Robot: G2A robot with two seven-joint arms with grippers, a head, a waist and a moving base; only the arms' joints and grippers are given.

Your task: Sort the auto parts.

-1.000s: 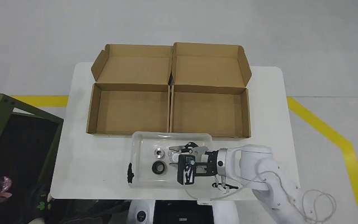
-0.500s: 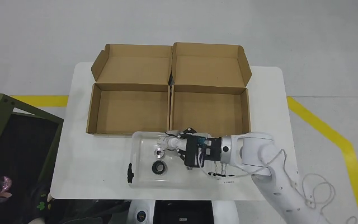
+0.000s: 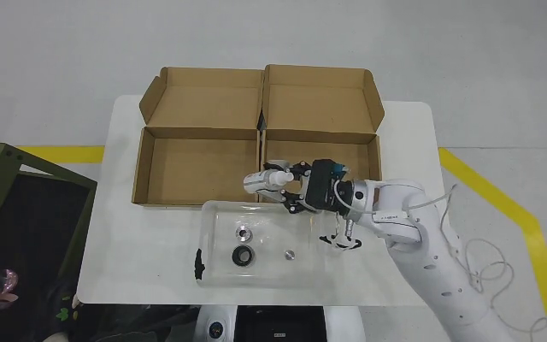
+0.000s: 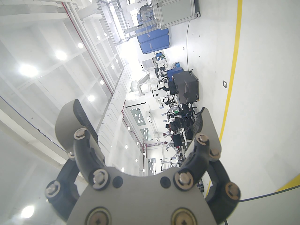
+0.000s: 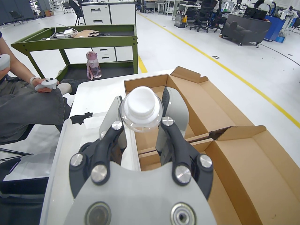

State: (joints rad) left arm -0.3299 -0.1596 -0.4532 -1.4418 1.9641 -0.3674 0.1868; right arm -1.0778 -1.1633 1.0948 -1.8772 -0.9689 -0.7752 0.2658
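Where the top view looks down on the white bench (image 3: 120,248), the right gripper (image 3: 278,181) hangs over the seam between the left cardboard box (image 3: 198,168) and the right cardboard box (image 3: 320,173), its jaws clamped on a white-capped part (image 3: 258,180). Just nearer, along the bench's near edge, a clear tray (image 3: 208,224) holds a black ring (image 3: 244,256), a small silver part (image 3: 244,232) and another silver part (image 3: 289,253), all apart. In the left wrist view the left gripper (image 4: 140,113) points into the hall, jaws spread apart. In the right wrist view the part's clear body sits pinched between the jaws, above the boxes' meeting walls.
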